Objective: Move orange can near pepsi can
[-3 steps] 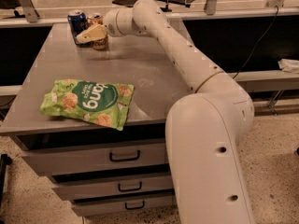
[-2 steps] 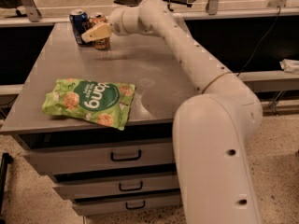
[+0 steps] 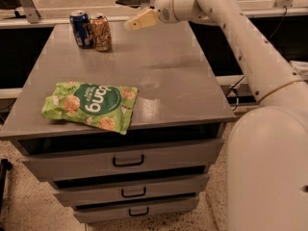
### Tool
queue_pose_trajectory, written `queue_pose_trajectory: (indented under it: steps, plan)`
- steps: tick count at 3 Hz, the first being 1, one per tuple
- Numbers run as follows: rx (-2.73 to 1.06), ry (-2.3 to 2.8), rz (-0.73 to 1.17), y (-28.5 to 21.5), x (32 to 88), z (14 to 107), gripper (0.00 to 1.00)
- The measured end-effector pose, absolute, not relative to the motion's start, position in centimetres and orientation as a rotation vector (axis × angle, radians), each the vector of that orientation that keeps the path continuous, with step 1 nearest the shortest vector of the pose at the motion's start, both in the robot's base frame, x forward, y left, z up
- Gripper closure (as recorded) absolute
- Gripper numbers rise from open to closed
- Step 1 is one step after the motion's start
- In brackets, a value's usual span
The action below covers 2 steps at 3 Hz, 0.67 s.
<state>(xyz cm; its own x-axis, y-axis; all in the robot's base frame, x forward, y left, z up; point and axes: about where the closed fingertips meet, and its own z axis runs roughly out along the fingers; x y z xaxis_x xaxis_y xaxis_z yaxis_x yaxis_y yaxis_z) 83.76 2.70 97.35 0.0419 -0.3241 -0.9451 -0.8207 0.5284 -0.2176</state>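
Note:
The orange can [image 3: 101, 32] stands upright at the far left of the grey cabinet top [image 3: 159, 76]. The pepsi can [image 3: 81, 29] stands upright right beside it on its left, almost touching. My gripper [image 3: 132, 24] hangs above the far edge of the top, a short way to the right of the orange can and apart from it. It is open and holds nothing. The white arm reaches in from the right.
A green snack bag [image 3: 91, 105] lies flat at the front left of the top, overhanging the front edge a little. Three drawers [image 3: 127, 160] sit below the top. The arm's large white base [image 3: 269, 172] stands at the right of the cabinet.
My gripper was around the orange can beside the pepsi can; it has drawn back to the right. The orange can now stands alone next to the pepsi can.

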Motion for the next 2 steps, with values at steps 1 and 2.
queue_pose_trajectory:
  steps: [1, 2]
  plan:
    - [-1.03, 1.517, 0.448, -2.45, 81.51, 100.69, 0.0]
    - [-1.035, 1.515, 0.441, -3.31, 81.07, 101.09, 0.0]
